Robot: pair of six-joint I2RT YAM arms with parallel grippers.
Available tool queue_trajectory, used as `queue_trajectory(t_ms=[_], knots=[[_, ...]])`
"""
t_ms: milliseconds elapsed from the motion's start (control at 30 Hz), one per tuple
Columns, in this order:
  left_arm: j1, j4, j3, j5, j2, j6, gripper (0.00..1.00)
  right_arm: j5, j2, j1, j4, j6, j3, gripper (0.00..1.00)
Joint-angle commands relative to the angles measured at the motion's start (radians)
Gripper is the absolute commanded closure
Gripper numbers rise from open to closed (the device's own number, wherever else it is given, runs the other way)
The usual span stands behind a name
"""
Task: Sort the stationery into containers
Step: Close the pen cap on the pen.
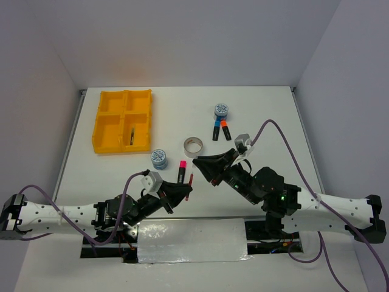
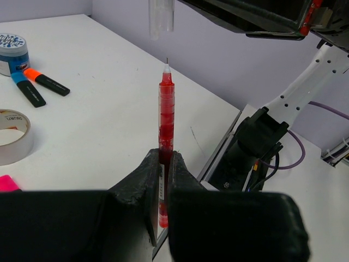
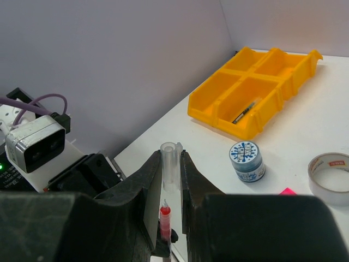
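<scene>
Above the near middle of the counter [image 1: 273, 109], my left claw [image 2: 165, 164] grips the red pen [image 2: 166, 109] upright and my right claw [image 3: 171, 174] pinches its clear cap [image 3: 170, 155] just over the tip, so I think capping needs exact alignment.

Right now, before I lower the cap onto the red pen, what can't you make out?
- Lower half of the red pen: partly hidden inside the left claw, left wrist view.
- Top of the clear cap: cut off by that view's upper edge; the right claw covers its sides in the right wrist view.
- Cap-to-tip gap: too small in the top view.
- Colour of the pen in the yellow tray: too small to tell.
</scene>
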Motion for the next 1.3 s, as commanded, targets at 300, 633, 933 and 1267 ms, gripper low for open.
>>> queue_trajectory(t_ms=[300, 633, 933, 1267], knots=[[0.004, 0.052, 0.038, -0.021, -0.017, 0.001, 1.0, -0.028, -0.013, -0.002, 0.073, 0.026, -0.043, 0.94], [0.004, 0.052, 0.035, -0.033, -0.02, 0.001, 1.0, -0.045, -0.009, -0.002, 0.11, 0.055, -0.078, 0.93], [0.004, 0.059, 0.026, -0.027, -0.017, -0.005, 1.0, 0.001, 0.011, -0.004, 0.066, 0.015, 0.011, 0.94], [0.004, 0.059, 0.025, -0.031, -0.005, -0.007, 1.0, 0.012, 0.005, -0.004, 0.046, 0.001, 0.033, 0.94]])
